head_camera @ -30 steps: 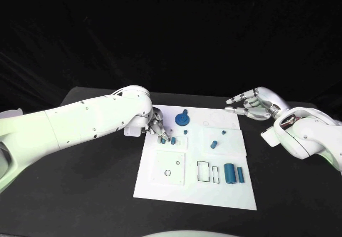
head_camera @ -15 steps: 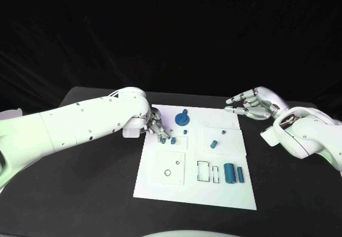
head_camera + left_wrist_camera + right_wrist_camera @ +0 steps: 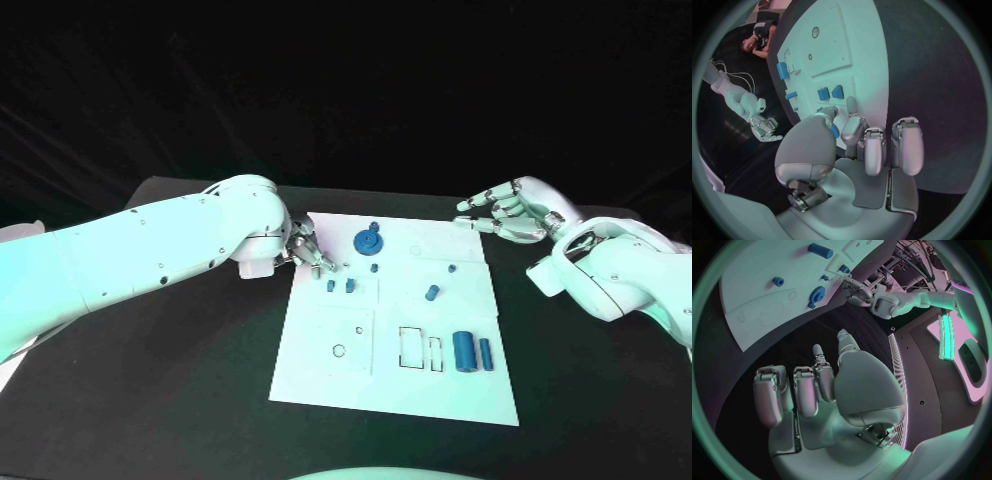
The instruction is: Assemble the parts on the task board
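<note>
The white task board (image 3: pixel 389 395) lies mid-table. Two small blue parts (image 3: pixel 340 285) stand side by side in its far-left panel, also seen from the left wrist (image 3: pixel 830 93). A blue gear (image 3: pixel 369 240) sits at the far edge, and a large blue cylinder (image 3: pixel 464 350) with a thinner one (image 3: pixel 488 352) lies near the right edge. My left hand (image 3: pixel 307 250) hovers at the board's far-left edge, a little short of the two small parts, fingers loosely bent (image 3: pixel 870 145), holding nothing. My right hand (image 3: pixel 508 212) hangs over the far-right corner, fingers apart and empty (image 3: pixel 811 390).
More small blue parts stand mid-board (image 3: pixel 375 267), (image 3: pixel 451 267), (image 3: pixel 431 292). Outlined slots (image 3: pixel 421 347) and a round hole (image 3: pixel 339 350) mark the near panels. Black table (image 3: pixel 173 400) surrounds the board with free room to left and right.
My left hand has drawn back from the two small parts toward the board's far-left edge; both parts stay where they were. The right hand has not moved.
</note>
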